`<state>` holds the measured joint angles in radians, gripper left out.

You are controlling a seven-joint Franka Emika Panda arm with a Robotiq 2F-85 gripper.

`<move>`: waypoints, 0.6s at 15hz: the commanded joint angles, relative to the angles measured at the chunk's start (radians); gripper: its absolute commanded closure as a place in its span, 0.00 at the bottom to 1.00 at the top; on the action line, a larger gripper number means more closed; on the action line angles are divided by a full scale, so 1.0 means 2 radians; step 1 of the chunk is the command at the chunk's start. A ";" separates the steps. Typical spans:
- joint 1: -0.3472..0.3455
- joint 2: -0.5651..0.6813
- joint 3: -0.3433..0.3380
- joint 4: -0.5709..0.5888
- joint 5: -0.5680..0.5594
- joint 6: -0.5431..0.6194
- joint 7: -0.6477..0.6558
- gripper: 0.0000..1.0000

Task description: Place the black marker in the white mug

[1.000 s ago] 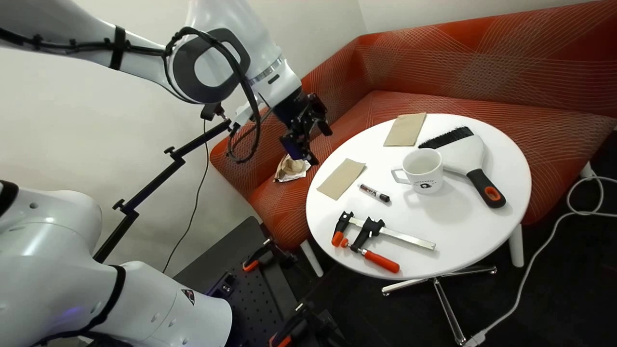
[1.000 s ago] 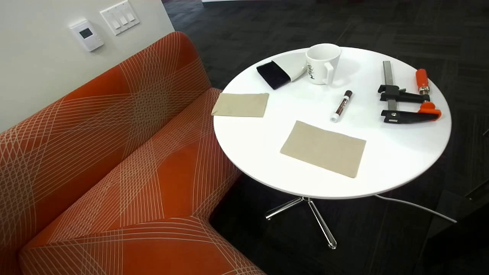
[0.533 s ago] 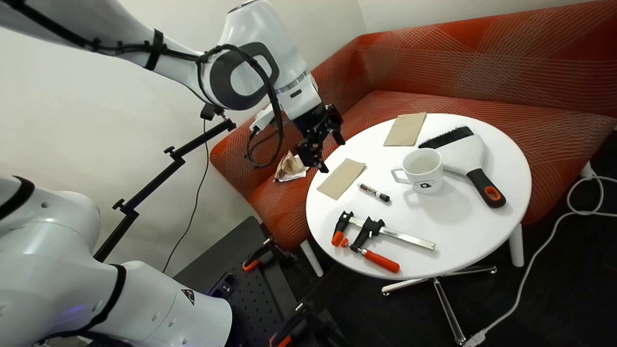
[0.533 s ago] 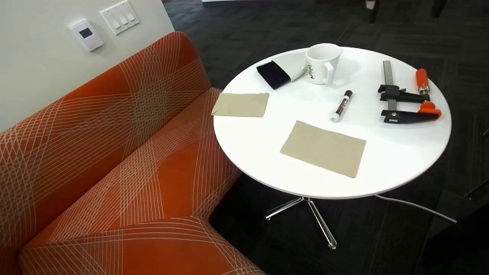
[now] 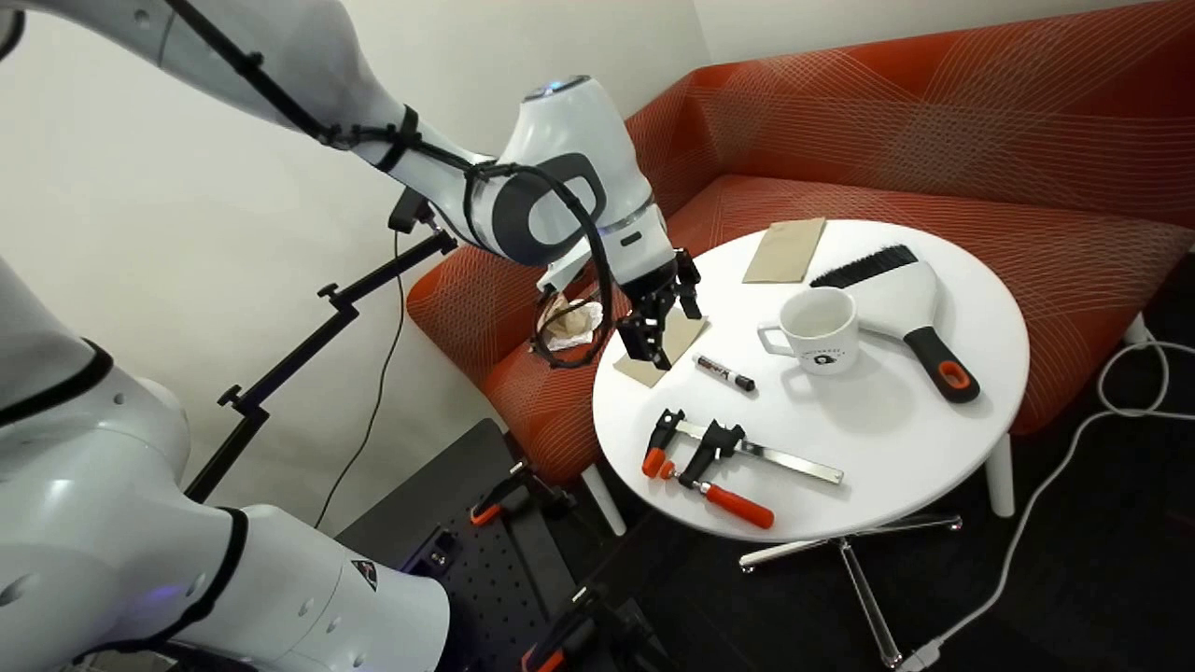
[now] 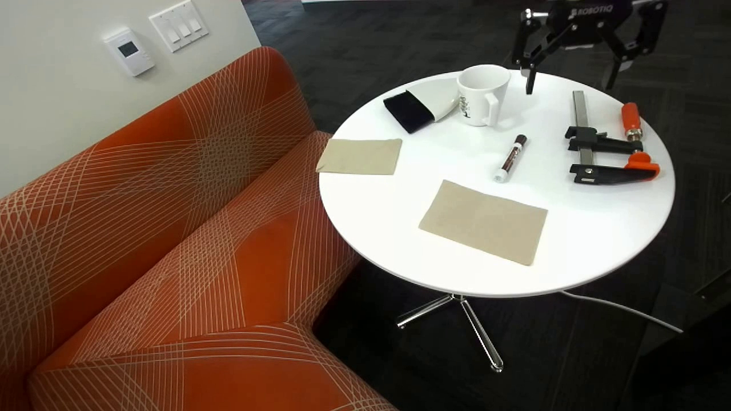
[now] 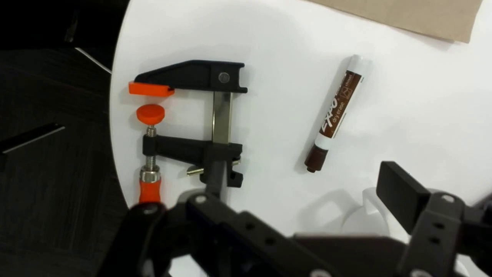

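The white mug (image 5: 827, 349) had the smooth gloss of glazed ceramic, while the marker (image 7: 337, 111) looked to be smooth plastic. The table (image 6: 380, 220) showed a smooth, faintly shiny top and polished metal legs (image 6: 480, 334). The brown sheets (image 6: 484, 222) looked like matt paper. On the clamp (image 6: 585, 138), a bright metal bar (image 7: 221, 119) joined dull black brackets (image 7: 188, 75). The brush (image 5: 901, 299) paired smooth, plastic-looking white with rough bristles (image 5: 864, 267). The sofa (image 6: 171, 245) was cloth, the floor (image 6: 371, 45) matt carpet. The gripper (image 6: 570, 83) was matt black; the robot arm (image 5: 581, 121) had a smooth, softly shining shell.
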<state>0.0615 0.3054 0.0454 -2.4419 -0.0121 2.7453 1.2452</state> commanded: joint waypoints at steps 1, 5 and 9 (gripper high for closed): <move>0.025 0.050 -0.022 0.026 0.020 0.031 -0.002 0.00; 0.049 0.096 -0.041 0.046 0.030 0.057 -0.003 0.00; 0.073 0.129 -0.061 0.070 0.034 0.056 0.001 0.00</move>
<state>0.1597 0.5150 -0.0401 -2.3463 0.0310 2.8422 1.2441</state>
